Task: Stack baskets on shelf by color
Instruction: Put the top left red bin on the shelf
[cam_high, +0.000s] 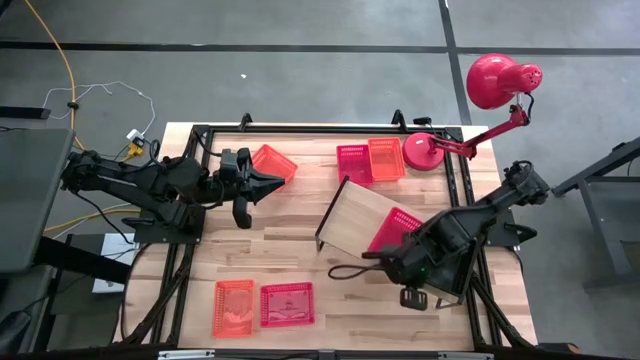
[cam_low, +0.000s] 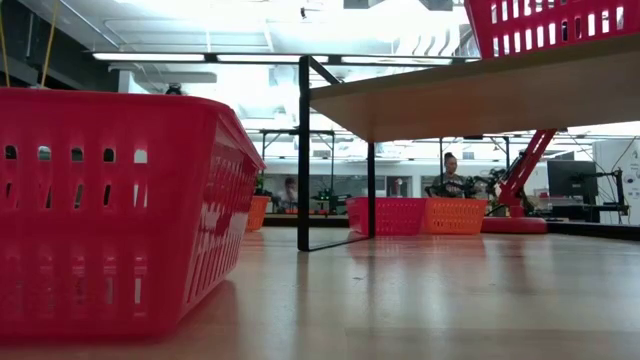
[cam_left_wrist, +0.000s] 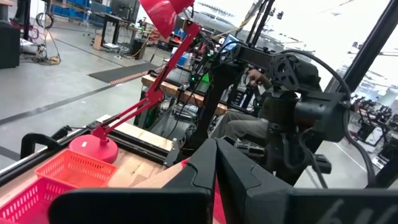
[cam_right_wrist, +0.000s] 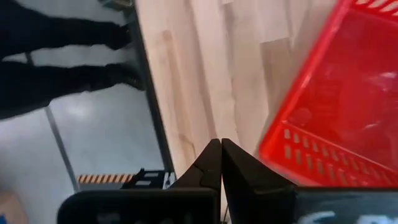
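The shelf (cam_high: 352, 213) stands raised on its black bracket (cam_low: 304, 150) at mid table, and a red basket (cam_high: 396, 228) rests on its right end. A red basket (cam_high: 353, 163) and an orange basket (cam_high: 386, 158) sit side by side at the far edge. Another orange basket (cam_high: 273, 160) lies far left. At the near edge lie an orange basket (cam_high: 233, 305) and a red one (cam_high: 287, 303). My left gripper (cam_high: 280, 183) is shut and level, high beside the far-left orange basket. My right gripper (cam_right_wrist: 221, 163) is shut and points steeply down beside the shelf basket's rim (cam_right_wrist: 292, 134).
A red desk lamp (cam_high: 440, 150) stands at the far right corner with its head (cam_high: 497, 80) beyond the table. A black frame (cam_high: 205, 140) runs around the table top. A black cable loop (cam_high: 345, 270) lies by the right gripper. People sit in the room behind (cam_low: 450, 172).
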